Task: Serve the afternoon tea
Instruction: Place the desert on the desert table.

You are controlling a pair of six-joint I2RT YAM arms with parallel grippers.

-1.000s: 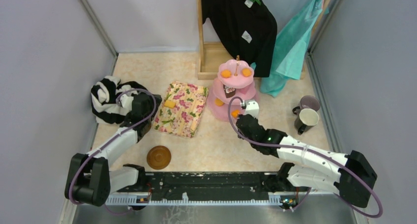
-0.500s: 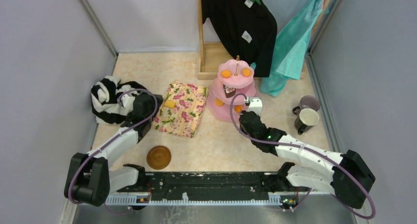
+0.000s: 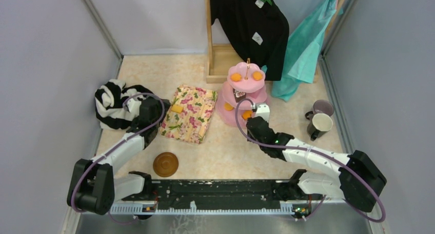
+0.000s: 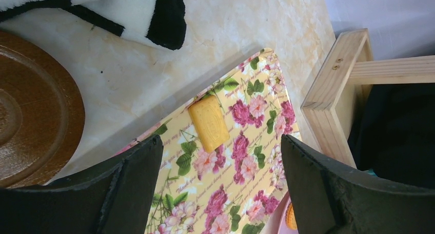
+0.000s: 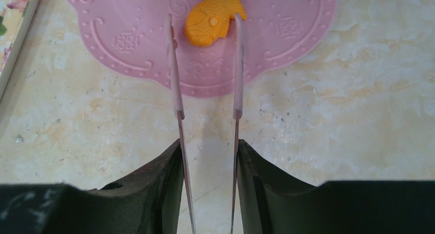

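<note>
Over the bottom tier of the pink cake stand (image 3: pixel 246 85), the right hand (image 5: pixel 203 17) is narrowly parted. Its thin fingers (image 5: pixel 174 80) flank an orange fish-shaped pastry (image 5: pixel 213 23) lying flat on the tier. One finger seems to touch the tail and a sliver of pink shows beside the other, so I judge the pastry set down, not clamped. Another orange pastry (image 3: pixel 228 106) sits on the same tier at 9 o'clock from the hand, a brown pastry (image 3: pixel 239 95) is on the middle tier, and two orange ones (image 3: pixel 235 77) are on top. At 3 o'clock from the stand, well apart, the lilac mug (image 3: pixel 323 108) and cream mug (image 3: pixel 320 125) stand together on the bare tabletop (image 3: pixel 225 147), with no saucer under either. At 9 o'clock the left hand (image 4: pixel 220 141) hangs wide open above a yellow pastry (image 4: pixel 208 122) lying on the floral tray (image 4: pixel 246 188). One brown saucer (image 3: pixel 165 164) lies empty at 7 o'clock, near the arm bases; I cannot see a second. The stand looks nearly stocked. Left to do: the yellow pastry, and pairing mugs with saucers.
</note>
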